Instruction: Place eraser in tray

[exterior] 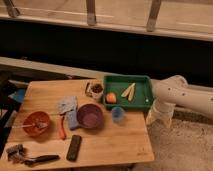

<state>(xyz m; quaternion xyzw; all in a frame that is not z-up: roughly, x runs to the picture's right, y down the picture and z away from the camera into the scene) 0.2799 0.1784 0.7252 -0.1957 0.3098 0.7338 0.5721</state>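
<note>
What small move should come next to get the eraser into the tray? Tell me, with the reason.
Probably carry the gripper, hanging off the table beside the tray, across to above the eraser, which lies untouched near the front edge, far from it.

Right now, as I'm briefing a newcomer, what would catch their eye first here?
The green tray at the table's far right corner stands out, beside the robot's white arm, whose tool hangs off the table's right edge. The black eraser lies flat near the front edge, nearer than the purple bowl at the middle.
</note>
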